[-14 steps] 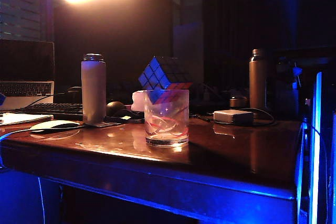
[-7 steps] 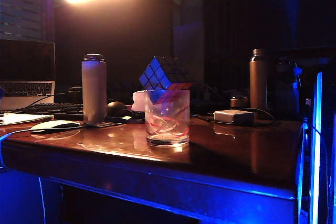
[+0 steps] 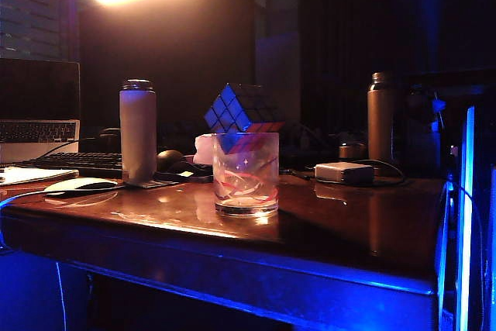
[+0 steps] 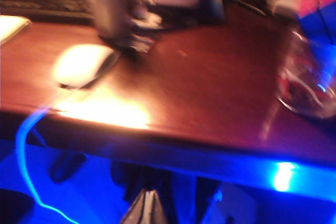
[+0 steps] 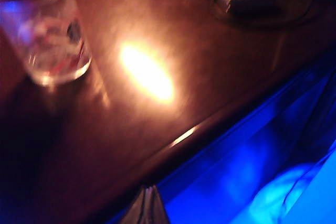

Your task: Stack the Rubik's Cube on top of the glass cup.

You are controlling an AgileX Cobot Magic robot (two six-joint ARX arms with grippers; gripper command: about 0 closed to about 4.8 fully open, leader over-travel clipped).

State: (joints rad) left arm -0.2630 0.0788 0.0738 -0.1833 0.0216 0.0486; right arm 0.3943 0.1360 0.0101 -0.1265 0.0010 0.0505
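The Rubik's Cube (image 3: 239, 114) rests tilted on the rim of the glass cup (image 3: 246, 174), one corner dipping inside, blue and red faces showing. The cup stands near the middle of the brown table (image 3: 341, 222). Neither gripper shows in the exterior view. In the left wrist view my left gripper (image 4: 149, 191) is shut and empty, higher than and in front of the table edge, with the glass cup (image 4: 310, 82) well away from it. My right gripper (image 5: 148, 187) is shut too, holding nothing, at the table's front edge, far from the glass cup (image 5: 52, 45).
A white bottle (image 3: 138, 131) stands left of the cup and a brown bottle (image 3: 380, 118) at the back right. A flat white box with a cable (image 3: 344, 172) lies right of the cup. A white mouse (image 3: 80, 185), keyboard (image 3: 77, 162) and laptop (image 3: 39, 110) fill the left side.
The cube and cup have not moved. A small blue shape at the left edge of the exterior view, by the laptop, has slipped out of sight.
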